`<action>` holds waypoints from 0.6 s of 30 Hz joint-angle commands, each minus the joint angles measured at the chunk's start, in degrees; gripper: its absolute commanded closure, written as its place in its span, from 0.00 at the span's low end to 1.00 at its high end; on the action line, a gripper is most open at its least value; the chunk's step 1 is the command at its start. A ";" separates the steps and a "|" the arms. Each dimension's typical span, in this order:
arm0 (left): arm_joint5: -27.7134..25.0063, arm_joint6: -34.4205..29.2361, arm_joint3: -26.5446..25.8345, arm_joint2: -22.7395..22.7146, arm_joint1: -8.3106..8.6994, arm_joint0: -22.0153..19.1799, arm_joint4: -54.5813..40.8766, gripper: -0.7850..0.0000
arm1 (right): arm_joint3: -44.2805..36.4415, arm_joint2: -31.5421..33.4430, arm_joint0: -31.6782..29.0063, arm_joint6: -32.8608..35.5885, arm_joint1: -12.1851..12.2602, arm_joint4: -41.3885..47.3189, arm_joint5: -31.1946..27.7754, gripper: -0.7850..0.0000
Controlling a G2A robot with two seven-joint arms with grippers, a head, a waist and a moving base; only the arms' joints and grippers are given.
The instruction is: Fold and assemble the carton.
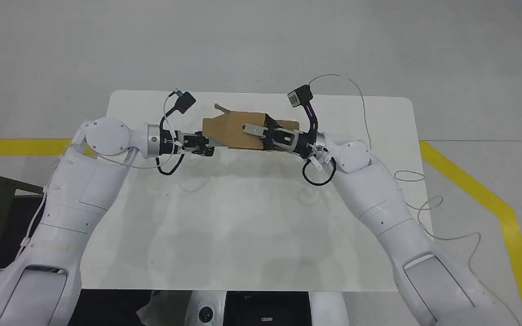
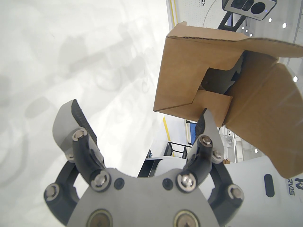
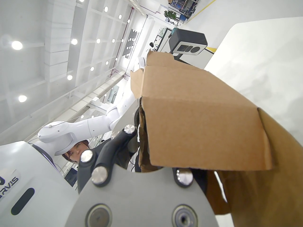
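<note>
Over the far middle of the white table (image 1: 245,236) the brown carton (image 1: 232,130) hangs between the two grippers, one at each end. It is part-formed: the side walls stand up as a sleeve, and the end flaps near the left gripper (image 2: 142,112) are loose and half folded, leaving a dark gap into the inside. The carton sits ahead of the left jaws and off to one side, not between them. These jaws stand wide apart and hold nothing. One fingertip (image 2: 208,121) just touches the edge of a small folded flap at the carton's lower corner, while the other finger (image 2: 80,119) is well clear of the cardboard, with bare tabletop behind it. At the opposite end the right gripper (image 1: 257,134) is clamped on the carton. From above, one silver finger (image 1: 251,129) lies flat along the outside of the upper panel, so that wall runs between the jaws. In the right wrist view the carton (image 3: 201,128) lies straight across the jaws and covers the fingertips, and only a black linkage (image 3: 118,142) shows beside the cardboard edge.
</note>
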 commanded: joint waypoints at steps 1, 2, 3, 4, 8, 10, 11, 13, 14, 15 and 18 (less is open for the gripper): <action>-0.02 -0.03 -0.06 -0.01 0.00 0.05 -0.15 0.00 | 0.26 0.10 0.11 0.15 -0.03 -0.03 -0.11 1.00; 0.00 -0.10 -0.09 0.01 0.00 0.06 -0.17 0.00 | 0.33 0.15 0.13 0.18 -0.04 -0.02 -0.14 1.00; 0.05 -0.20 -0.14 0.03 0.01 0.06 -0.20 0.00 | 0.47 0.26 0.11 0.23 -0.05 0.04 -0.16 1.00; 0.07 -0.20 -0.15 0.04 0.01 0.06 -0.20 0.00 | 0.55 0.36 0.11 0.30 -0.04 0.06 -0.19 1.00; 0.09 -0.03 0.20 -0.09 0.05 0.03 -0.09 0.00 | 1.11 0.95 -0.02 1.12 0.17 -0.04 0.53 1.00; 0.15 0.30 0.88 -0.27 0.08 -0.15 0.14 0.00 | 1.32 1.38 -0.20 2.28 0.41 0.05 1.64 1.00; 0.21 0.45 1.27 -0.37 0.10 -0.26 0.17 0.00 | 1.41 1.68 -0.34 2.88 0.57 0.05 2.12 1.00; 0.65 0.66 2.36 -0.65 0.09 -0.57 -0.48 0.00 | 1.75 2.56 -0.93 3.72 1.02 -0.30 3.05 1.00; 0.85 0.63 2.72 -0.77 0.08 -0.70 -0.88 0.00 | 1.75 2.78 -1.13 3.94 1.15 -0.44 3.45 1.00; 1.07 0.58 3.22 -0.94 0.07 -0.95 -1.33 0.00 | 1.60 3.10 -1.48 4.27 1.33 -0.59 3.87 1.00; 1.34 0.72 4.57 -1.26 0.03 -1.73 -2.02 0.00 | 0.66 3.40 -2.62 6.04 1.69 -0.44 5.94 1.00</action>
